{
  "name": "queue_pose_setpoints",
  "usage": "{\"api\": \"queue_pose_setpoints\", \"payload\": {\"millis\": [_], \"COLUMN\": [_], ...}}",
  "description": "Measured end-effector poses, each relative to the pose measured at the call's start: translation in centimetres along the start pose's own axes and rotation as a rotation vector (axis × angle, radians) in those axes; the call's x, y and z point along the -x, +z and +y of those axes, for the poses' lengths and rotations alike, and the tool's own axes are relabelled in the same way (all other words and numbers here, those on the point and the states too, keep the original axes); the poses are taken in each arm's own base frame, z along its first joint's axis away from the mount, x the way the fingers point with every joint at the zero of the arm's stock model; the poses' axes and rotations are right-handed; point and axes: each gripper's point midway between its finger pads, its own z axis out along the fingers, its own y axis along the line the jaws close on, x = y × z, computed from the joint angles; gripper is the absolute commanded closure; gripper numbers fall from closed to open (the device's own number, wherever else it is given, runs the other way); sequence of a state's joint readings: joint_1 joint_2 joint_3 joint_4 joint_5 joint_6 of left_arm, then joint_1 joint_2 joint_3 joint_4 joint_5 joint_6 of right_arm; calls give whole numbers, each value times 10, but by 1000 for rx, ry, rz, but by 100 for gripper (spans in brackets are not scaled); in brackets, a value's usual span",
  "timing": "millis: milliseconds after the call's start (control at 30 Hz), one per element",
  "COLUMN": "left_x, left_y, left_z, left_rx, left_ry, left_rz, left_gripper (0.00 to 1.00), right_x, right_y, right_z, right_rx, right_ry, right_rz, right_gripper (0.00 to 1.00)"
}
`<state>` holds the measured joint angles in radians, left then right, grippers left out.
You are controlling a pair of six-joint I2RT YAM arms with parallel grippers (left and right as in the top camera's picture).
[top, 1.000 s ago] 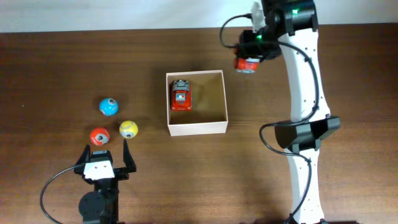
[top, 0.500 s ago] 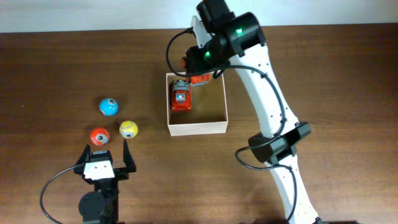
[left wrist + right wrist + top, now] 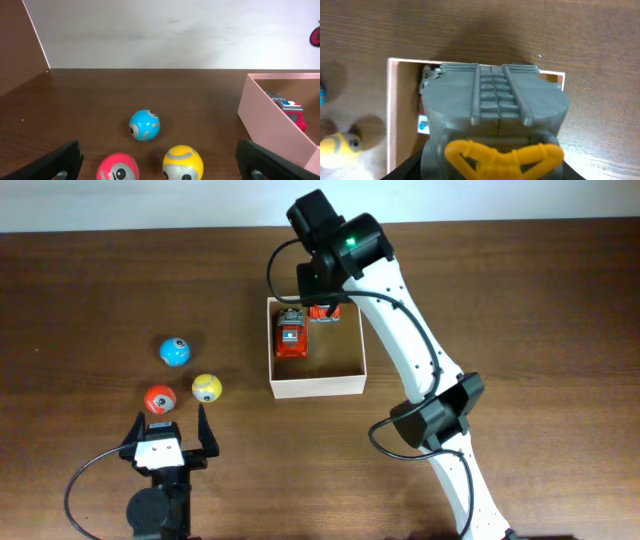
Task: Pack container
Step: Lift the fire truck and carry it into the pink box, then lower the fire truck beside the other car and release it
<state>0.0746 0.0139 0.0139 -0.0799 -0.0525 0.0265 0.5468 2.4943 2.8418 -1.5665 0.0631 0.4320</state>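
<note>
Fingers (image 3: 55,162) of left gripper (image 3: 172,420): spread wide, empty, well above the table near red ball (image 3: 160,398) and yellow ball (image 3: 206,388); blue ball (image 3: 174,351) beyond. Right gripper (image 3: 492,75): fingers clamped on small red toy (image 3: 325,311) over far edge of container (image 3: 320,386). Container: cream cardboard, open, mid-worktop (image 3: 100,280); red toy truck (image 3: 291,335) lies in its left half

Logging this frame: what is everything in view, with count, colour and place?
container: one, cream-white, mid-table
toy car: one, red, in the container
held toy: one, red, above the container's far edge
blue ball: one, blue, left of the container
yellow ball: one, yellow, below the blue ball
red ball: one, red-orange, beside the yellow ball
table: one, brown
left gripper: open, by the balls
right gripper: shut on the held toy
</note>
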Motion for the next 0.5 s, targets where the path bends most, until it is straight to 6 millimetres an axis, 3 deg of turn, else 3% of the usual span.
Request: {"api": "queue_pose_setpoints", "payload": {"millis": [200,500], "left_x": [0,0], "left_y": [0,0], "left_z": [0,0], "left_rx": [0,0], "left_ry": [0,0], "left_rz": [0,0], "left_gripper": [1,1], "right_x": [-14,-22], "right_y": [29,50], "right_z": [-7,-10], "right_rx": [-48,-73], "right_ry": [29,32], "right_rz": [70,106], "right_gripper": [51,51]}}
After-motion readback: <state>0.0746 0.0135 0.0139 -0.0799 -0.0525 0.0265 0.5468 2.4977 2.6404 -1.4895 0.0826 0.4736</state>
